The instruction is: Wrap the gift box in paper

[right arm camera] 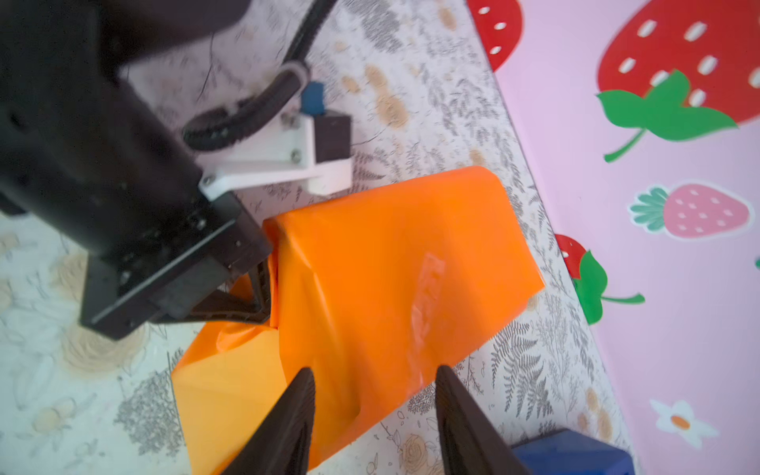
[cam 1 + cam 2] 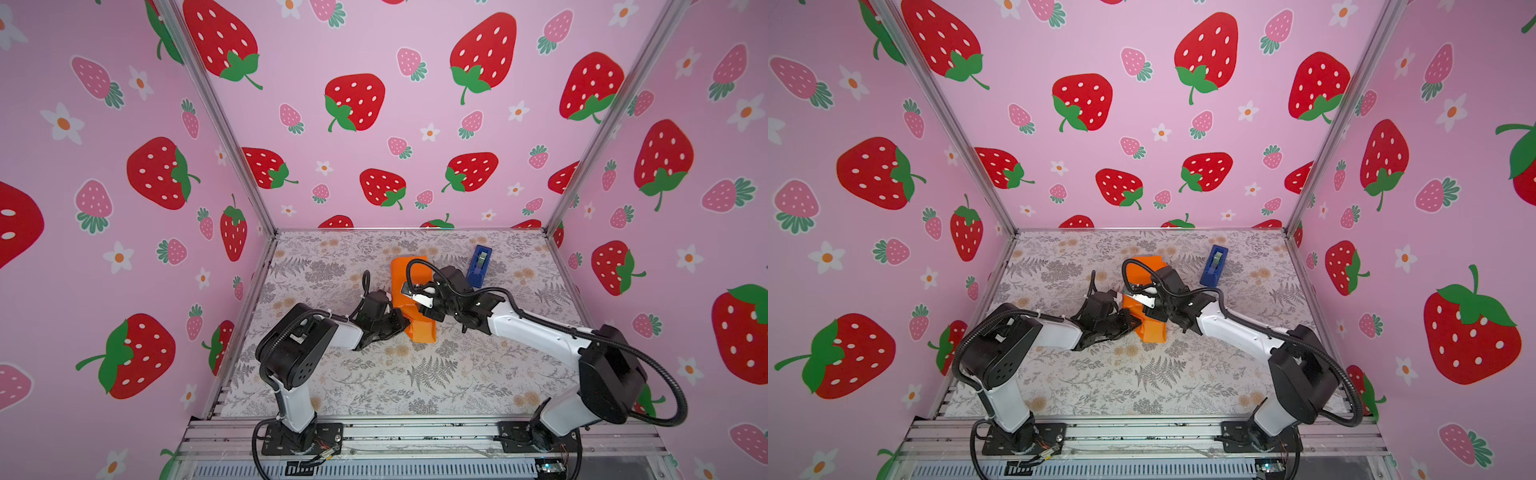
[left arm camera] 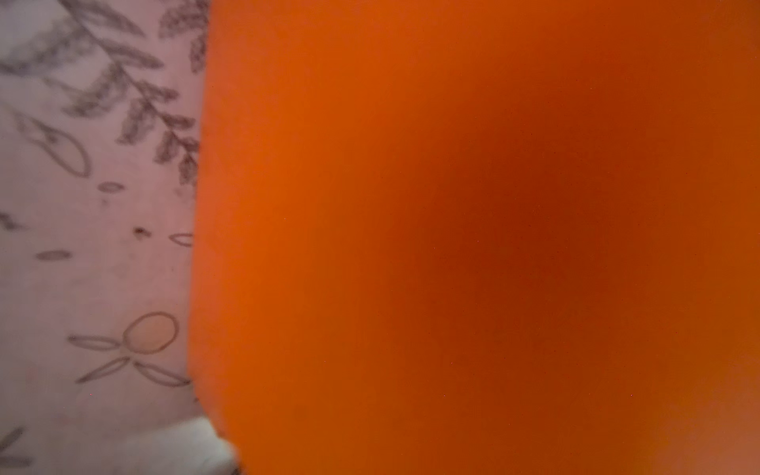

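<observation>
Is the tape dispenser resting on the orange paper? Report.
No: the tape dispenser sits on the table cover, clear of the paper.

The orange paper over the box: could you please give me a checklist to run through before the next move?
1. Coverage: the paper hides the gift box entirely: ok.
2. Taping: the tape strip sits on the paper's top, wrinkled: ok.
3. Hold: the left gripper is shut at the side fold: ok. Whether it pinches paper: cannot tell.
4. Free gripper: the right gripper is open above the paper and holds nothing: ok.
5. End fold beside the left gripper: the paper flares out loose there: not ok.
6. Supplies: the tape dispenser stands on the table beside the right arm: ok.
</observation>
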`<state>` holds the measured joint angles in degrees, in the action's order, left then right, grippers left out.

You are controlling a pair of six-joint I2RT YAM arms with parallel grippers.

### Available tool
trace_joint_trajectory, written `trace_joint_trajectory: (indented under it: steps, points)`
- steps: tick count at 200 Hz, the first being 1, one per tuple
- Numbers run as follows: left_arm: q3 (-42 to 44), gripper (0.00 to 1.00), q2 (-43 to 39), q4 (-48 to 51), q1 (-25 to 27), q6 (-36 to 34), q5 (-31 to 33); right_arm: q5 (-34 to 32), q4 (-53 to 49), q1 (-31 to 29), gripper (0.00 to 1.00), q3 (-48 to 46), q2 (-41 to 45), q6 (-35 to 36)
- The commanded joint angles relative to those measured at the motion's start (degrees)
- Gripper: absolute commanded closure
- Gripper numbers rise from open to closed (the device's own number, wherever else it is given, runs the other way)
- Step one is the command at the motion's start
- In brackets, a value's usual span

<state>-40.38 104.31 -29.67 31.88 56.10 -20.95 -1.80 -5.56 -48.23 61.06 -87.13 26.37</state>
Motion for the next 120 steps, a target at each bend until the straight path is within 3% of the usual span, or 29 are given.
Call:
trace_joint_trajectory:
  steps: [1,32,58,90,120]
  points:
    - [-0.7,0.91,0.2,1.0,0.1,0.6,1.4,-0.4,0.8,2.6,0.51,-2.4,2.5,-16.8]
    - [-0.9,0.92,0.2,1.5,0.2,0.2,1.4,0.5,0.3,8.1,0.65,-6.9,4.5,-39.2]
    - [-0.9,0.92,0.3,1.5,0.2,0.2,1.3,4.5,1.5,10.5,0.78,-12.6,4.3,-49.2]
    - [-0.8,0.92,0.3,1.5,0.2,0.1,1.1,11.1,7.8,10.8,0.81,-17.8,4.8,-53.4]
    - [-0.4,0.92,0.3,1.2,0.2,0.1,1.1,15.7,8.6,10.7,0.76,-14.6,3.6,-53.5]
